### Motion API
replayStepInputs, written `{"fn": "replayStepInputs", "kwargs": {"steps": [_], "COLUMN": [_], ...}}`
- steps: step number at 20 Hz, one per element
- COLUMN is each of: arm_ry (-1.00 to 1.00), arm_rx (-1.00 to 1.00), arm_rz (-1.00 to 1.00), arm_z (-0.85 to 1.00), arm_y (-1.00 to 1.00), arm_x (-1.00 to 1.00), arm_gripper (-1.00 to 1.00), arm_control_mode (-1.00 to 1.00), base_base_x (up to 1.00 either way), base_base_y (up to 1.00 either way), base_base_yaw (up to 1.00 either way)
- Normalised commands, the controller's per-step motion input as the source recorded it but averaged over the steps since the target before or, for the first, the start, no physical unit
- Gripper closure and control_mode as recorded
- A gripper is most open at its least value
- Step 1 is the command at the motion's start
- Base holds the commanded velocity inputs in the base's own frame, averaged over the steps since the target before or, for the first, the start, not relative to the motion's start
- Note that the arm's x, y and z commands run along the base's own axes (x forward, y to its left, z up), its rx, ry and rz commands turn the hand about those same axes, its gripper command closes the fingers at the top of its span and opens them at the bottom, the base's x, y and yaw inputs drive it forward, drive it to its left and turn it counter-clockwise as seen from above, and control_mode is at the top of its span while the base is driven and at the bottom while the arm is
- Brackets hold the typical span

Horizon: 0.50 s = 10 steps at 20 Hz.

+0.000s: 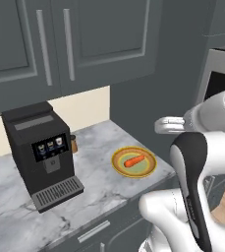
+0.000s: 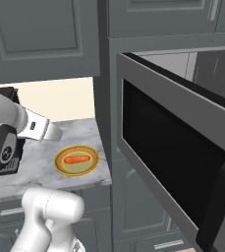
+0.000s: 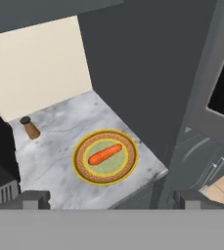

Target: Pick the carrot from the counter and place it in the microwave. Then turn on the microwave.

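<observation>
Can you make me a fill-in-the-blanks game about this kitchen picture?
1. The carrot lies on a round ____.
2. The microwave door is ____.
3. The gripper's fingers are ____, holding nothing.
4. The black coffee machine stands on the ____.

Missing words: plate; open; open; counter

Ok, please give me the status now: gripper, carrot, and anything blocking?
Gripper open, empty, above the counter. Carrot lies on plate, untouched. Microwave door already open. Nothing blocks the carrot.
</observation>
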Motion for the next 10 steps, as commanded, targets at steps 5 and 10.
{"fn": "replayStepInputs", "kwargs": {"steps": [5, 10], "arm_ry": [0.07, 0.0], "arm_rx": [-0.05, 0.0], "arm_rz": [0.0, 0.0], "arm_z": [-0.29, -0.26], "arm_y": [0.04, 0.09], "arm_x": [0.14, 0.17], "arm_gripper": [-1.0, -1.0], "arm_control_mode": [-1.0, -1.0], "base_base_x": [0.0, 0.0], "base_base_y": [0.0, 0.0], "base_base_yaw": [0.0, 0.0]}}
